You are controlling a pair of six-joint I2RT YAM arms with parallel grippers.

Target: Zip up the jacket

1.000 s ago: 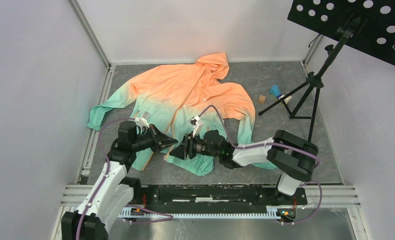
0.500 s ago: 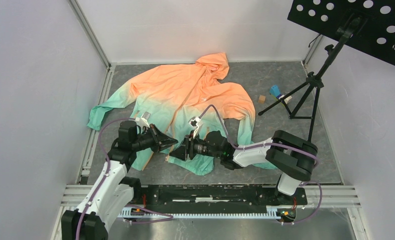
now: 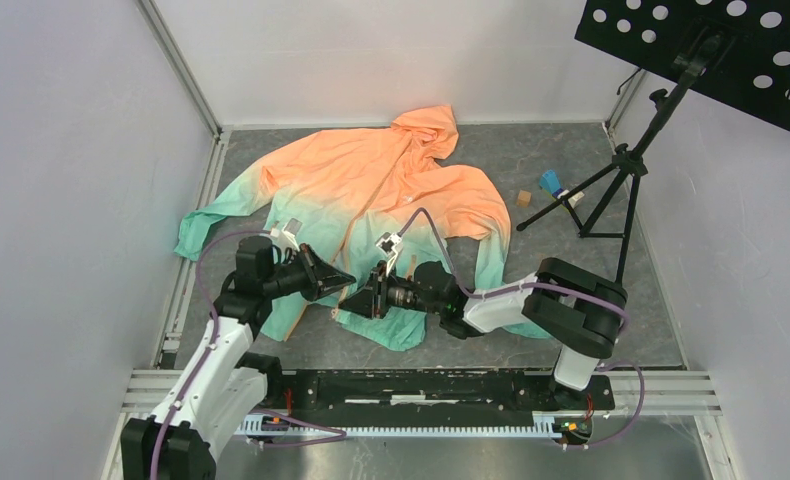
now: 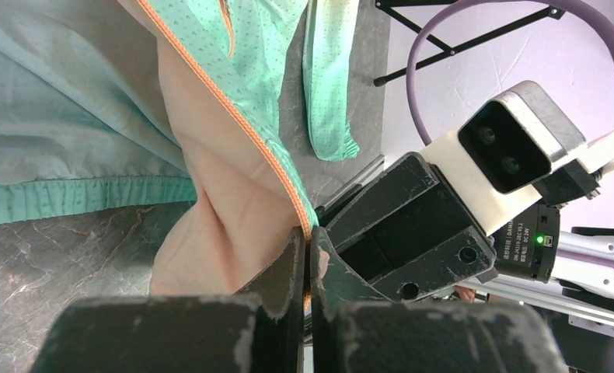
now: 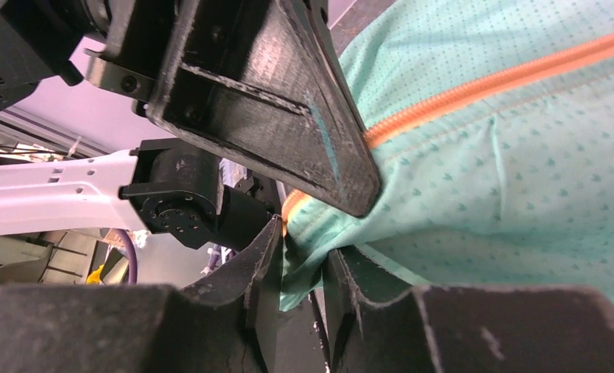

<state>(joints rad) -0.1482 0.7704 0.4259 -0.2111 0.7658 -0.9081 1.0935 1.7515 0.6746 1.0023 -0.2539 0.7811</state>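
The jacket [image 3: 371,190] lies spread on the grey floor, orange at the hood and mint green at the hem. My left gripper [image 3: 345,283] is shut on the orange zipper edge [image 4: 245,128] of one front panel at the hem, with the tape pinched between its fingertips [image 4: 307,237]. My right gripper [image 3: 363,298] faces it tip to tip, almost touching. It is closing on a bunched fold of the mint hem [image 5: 475,179] of the other panel [image 5: 304,252], just below that panel's orange zipper line [image 5: 475,89]. No zipper slider shows.
A black tripod stand [image 3: 611,190] stands at the back right under a black perforated board [image 3: 711,50]. A small wooden block [image 3: 523,198] and a blue object [image 3: 550,182] lie beside the tripod. White walls enclose the floor. An aluminium rail [image 3: 421,385] runs along the near edge.
Both grippers have stayed almost in place, the right one closing further at the hem. The held hem corners have lifted a little. The rest of the jacket has not moved.
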